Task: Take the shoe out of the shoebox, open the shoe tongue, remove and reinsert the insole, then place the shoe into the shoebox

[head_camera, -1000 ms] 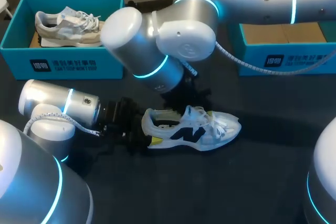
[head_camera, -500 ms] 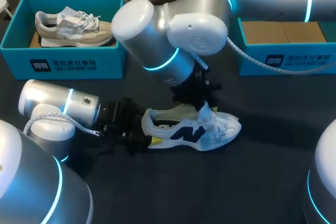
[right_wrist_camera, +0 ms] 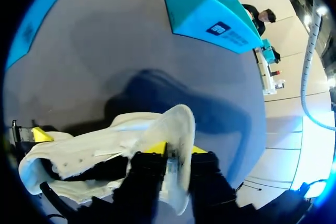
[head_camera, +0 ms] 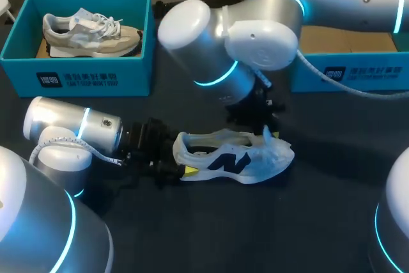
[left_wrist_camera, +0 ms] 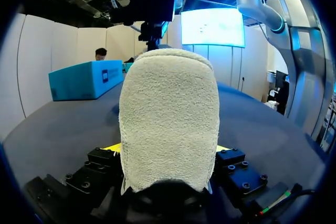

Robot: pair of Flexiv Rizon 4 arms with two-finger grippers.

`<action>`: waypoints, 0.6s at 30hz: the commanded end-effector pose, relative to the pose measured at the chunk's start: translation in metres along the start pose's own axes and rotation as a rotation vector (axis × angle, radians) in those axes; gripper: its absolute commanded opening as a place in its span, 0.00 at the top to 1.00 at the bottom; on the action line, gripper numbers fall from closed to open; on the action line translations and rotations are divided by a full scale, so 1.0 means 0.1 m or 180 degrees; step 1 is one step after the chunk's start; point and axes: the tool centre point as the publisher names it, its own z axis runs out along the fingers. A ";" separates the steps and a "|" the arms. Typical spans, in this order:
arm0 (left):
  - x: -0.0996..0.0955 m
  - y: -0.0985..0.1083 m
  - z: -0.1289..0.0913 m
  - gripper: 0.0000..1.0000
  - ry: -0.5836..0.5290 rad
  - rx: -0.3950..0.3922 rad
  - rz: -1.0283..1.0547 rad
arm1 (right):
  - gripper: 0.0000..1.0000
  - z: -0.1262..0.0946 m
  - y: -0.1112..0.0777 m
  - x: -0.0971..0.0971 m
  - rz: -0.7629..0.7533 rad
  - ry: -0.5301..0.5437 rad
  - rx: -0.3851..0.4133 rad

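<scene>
head view is showing the shoe [head_camera: 233, 158] standing on the tabletop [head_camera: 255, 234], outside the shoebox [head_camera: 345, 71]. left fingers [left_wrist_camera: 111, 148] are clamping its heel, steadying it, while right fingers [right_wrist_camera: 157, 148] are pinching the tongue [right_wrist_camera: 178, 124], probably to open it.

1. In the head view, the right end effector is a dark shape below its arm. A yellow fingertip can be made out behind the raised tongue.
2. The left end effector [head_camera: 171, 165] is a dark shape at the shoe's heel, with one yellow tip peeking out.
3. In the left wrist view, the heel [left_wrist_camera: 169, 119] hides the rest of the shoe and all but slivers of the yellow fingers [left_wrist_camera: 113, 147].
4. In the right wrist view, the tongue [right_wrist_camera: 178, 124] covers most of the yellow fingertips [right_wrist_camera: 156, 148].
5. The right shoebox [head_camera: 348, 71] is cut off by the picture's edge and overlapped by the arm.
</scene>
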 end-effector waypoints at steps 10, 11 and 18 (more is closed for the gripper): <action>0.01 0.03 0.02 1.00 -0.0003 -0.0004 0.0001 | 0.25 0.34 -0.08 -0.14 0.0175 0.0098 0.0075; 0.01 0.03 0.02 1.00 -0.0003 -0.0004 0.0001 | 0.17 0.34 -0.09 -0.15 0.0178 0.0101 0.0075; 0.01 0.03 0.02 1.00 -0.0003 -0.0004 0.0001 | 0.00 0.26 -0.16 -0.29 0.0249 0.0084 0.0022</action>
